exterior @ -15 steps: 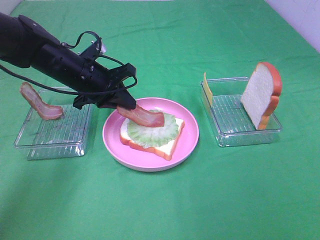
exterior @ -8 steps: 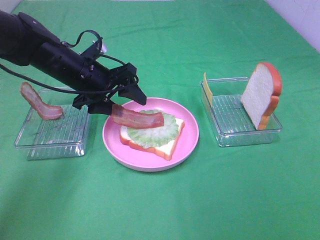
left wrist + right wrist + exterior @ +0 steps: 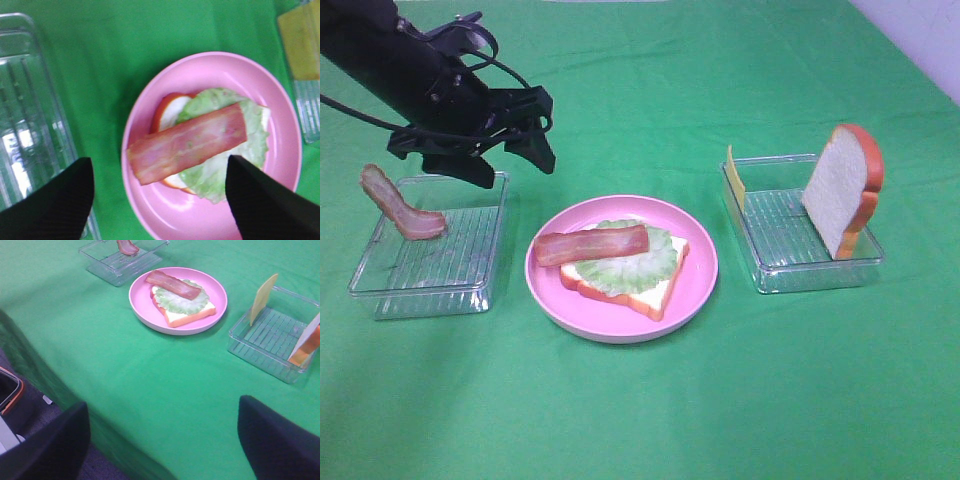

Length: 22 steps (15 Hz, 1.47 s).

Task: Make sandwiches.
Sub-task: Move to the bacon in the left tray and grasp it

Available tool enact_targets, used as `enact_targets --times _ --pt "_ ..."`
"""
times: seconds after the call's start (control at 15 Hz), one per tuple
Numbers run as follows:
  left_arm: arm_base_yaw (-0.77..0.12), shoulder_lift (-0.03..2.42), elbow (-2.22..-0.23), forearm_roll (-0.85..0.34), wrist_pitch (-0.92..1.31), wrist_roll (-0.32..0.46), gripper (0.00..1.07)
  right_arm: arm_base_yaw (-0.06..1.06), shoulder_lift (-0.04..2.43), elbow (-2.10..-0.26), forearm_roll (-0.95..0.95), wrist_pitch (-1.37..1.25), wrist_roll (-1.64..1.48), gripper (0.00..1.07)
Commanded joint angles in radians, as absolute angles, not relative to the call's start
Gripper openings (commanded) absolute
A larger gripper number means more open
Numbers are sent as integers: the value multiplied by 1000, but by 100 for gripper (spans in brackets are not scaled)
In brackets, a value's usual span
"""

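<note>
On the pink plate (image 3: pixel 700 270) lies a bread slice (image 3: pixel 655 295) with orange-brown crust, a pale green lettuce disc (image 3: pixel 630 265) on it and a bacon strip (image 3: pixel 590 244) across the top. The same stack shows in the left wrist view (image 3: pixel 190 142) and the right wrist view (image 3: pixel 175 286). My left gripper (image 3: pixel 510 160) is open and empty, raised up and to the left of the plate. My right gripper (image 3: pixel 160 440) is open and empty, far from the plate at the table's near edge.
A clear tray (image 3: pixel 430 270) on the left holds another bacon strip (image 3: pixel 400 208). A clear tray (image 3: pixel 800 250) on the right holds an upright bread slice (image 3: pixel 840 190) and a yellow cheese slice (image 3: pixel 734 180). Green cloth covers the table.
My left gripper has let go of the bacon strip, which now lies on the lettuce. The gripper has opened and drawn back up and to the left.
</note>
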<state>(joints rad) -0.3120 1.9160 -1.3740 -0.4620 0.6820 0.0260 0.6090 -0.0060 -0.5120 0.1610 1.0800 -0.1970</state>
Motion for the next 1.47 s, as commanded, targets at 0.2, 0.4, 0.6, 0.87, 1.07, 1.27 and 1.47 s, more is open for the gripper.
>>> enact_targets --times 0.2,0.4,0.6,0.87,1.07,1.27,1.47 --pt "-314 1904 -1530 -24 930 -355 71 607 -16 -508 156 1072 -206 77" --pt "-294 1908 -1591 145 1011 -460 71 607 -16 -508 156 1072 -206 77" --pt "-217 1919 -1593 140 1011 -457 70 607 -16 -508 156 1072 -206 77" --pt "-145 1990 -1594 139 1010 -434 70 607 -16 -508 156 1072 -205 77" --pt "-121 2030 -1594 137 977 -430 69 607 -16 -508 156 1072 -205 77" --pt "-119 2067 -1594 128 936 -426 69 607 -16 -508 156 1072 -206 77" --pt "-119 2090 -1594 124 931 -407 69 607 -16 -508 156 1072 -206 77"
